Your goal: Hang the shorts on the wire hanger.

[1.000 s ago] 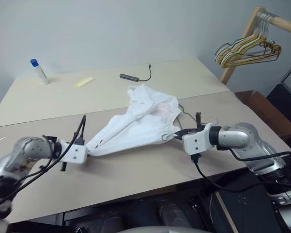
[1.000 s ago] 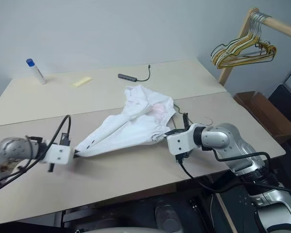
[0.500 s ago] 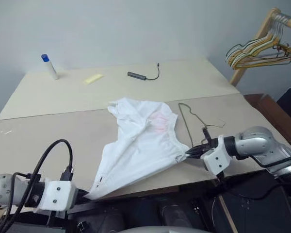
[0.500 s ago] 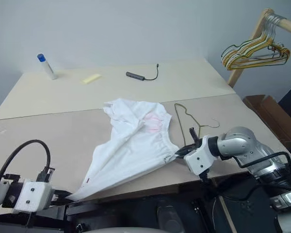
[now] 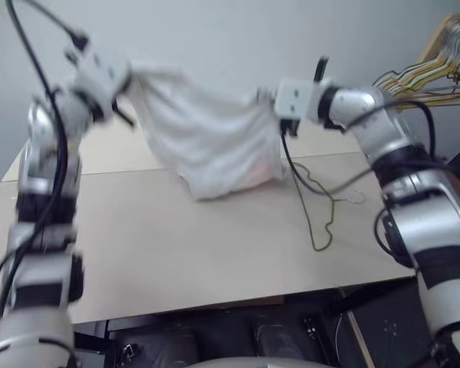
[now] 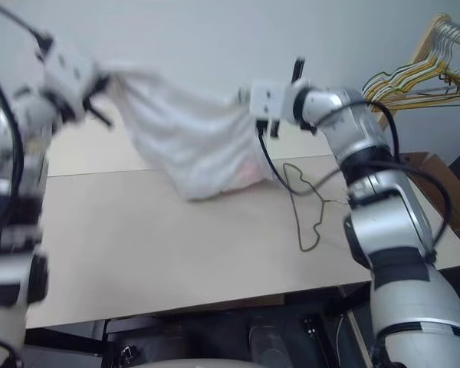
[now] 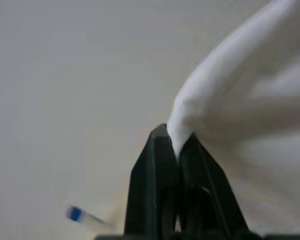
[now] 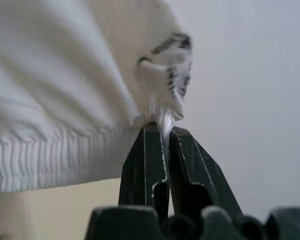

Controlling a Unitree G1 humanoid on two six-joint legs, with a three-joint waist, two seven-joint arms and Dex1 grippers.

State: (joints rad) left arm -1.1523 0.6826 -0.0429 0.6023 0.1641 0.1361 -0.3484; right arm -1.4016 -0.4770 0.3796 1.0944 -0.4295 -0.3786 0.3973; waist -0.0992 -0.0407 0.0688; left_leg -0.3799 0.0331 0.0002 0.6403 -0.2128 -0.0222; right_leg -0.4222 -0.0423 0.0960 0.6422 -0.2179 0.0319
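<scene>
So both arms are up in the air with the shorts [image 5: 203, 134] strung between them, hanging clear above the table [image 5: 153, 245]. The left gripper [image 7: 174, 145] has its two black fingers clamped tight on one corner of the white fabric, and the right gripper [image 8: 161, 131] is pinching the other end, right by the gathered elastic waistband. The cloth sags in the middle, with a faint pink patch showing near the bottom. The wire hanger [image 5: 316, 201] is lying flat on the table under the right arm, not touching the shorts. Off to the right there's a bunch of coloured hangers [image 5: 418, 77] on a wooden rail [image 6: 437, 34]. A blue-capped tube [image 7: 82, 216] shows in the left wrist view.
</scene>
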